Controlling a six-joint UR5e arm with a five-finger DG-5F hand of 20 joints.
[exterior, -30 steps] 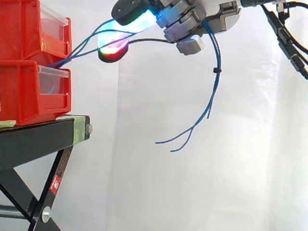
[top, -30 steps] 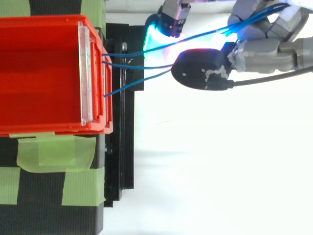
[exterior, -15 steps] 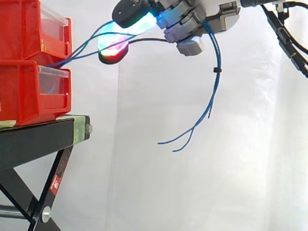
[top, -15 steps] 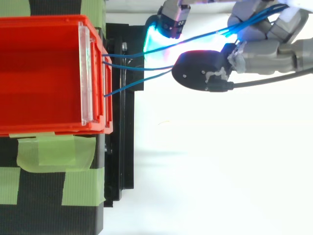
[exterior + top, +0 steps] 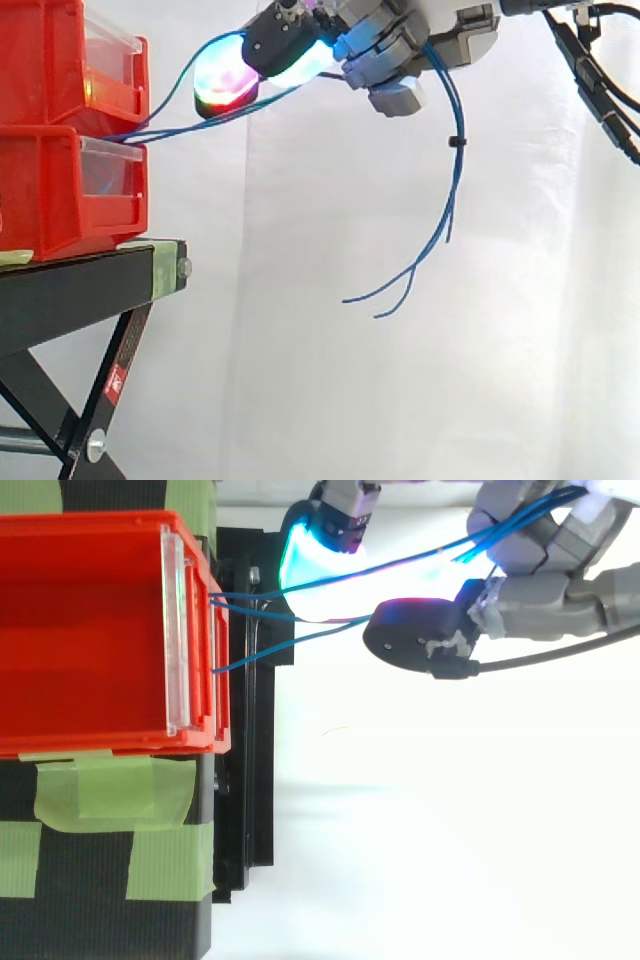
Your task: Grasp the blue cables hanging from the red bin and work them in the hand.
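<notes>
White curtain hangs behind the black stand (image 5: 70, 285) and the lower red bin (image 5: 50, 195), from whose front the blue cables (image 5: 455, 180) rise to the hand (image 5: 400, 55), pass through it and dangle loose below. Its fingers are curled round the strands and the glowing pads (image 5: 222, 80) pinch them, so the grasp looks made and the in-hand working seems underway. The next move probably calls for sliding the fingers along the cables without dragging them out of the bin.
</notes>
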